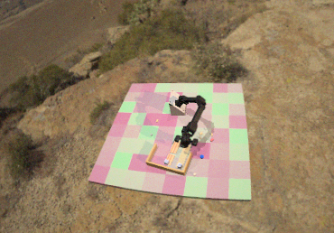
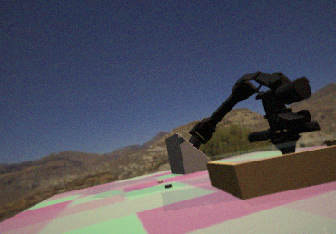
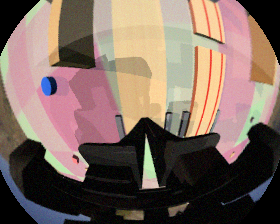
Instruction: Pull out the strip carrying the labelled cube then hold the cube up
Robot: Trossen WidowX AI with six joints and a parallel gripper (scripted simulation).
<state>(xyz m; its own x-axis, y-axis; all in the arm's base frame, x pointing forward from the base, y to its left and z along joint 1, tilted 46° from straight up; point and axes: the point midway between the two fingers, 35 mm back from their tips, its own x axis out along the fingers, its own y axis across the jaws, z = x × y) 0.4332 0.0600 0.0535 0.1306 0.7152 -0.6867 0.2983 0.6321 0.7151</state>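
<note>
My gripper is shut and empty, fingertips down over the near part of the plain tan strip. That strip shows no break in the wrist view. The strip with red lines lies to its right in the wrist view and is split by a gap. Two pale cubes stand near the far end of the tray, one at the lined strip's end and one at the plain strip's end. Their labels are too small to read, and neither cube shows in the wrist view.
Wooden tray walls edge the strips. Upright grey pegs stand beside the strips. A blue disc lies outside the tray. A grey wedge block stands at the arm's base.
</note>
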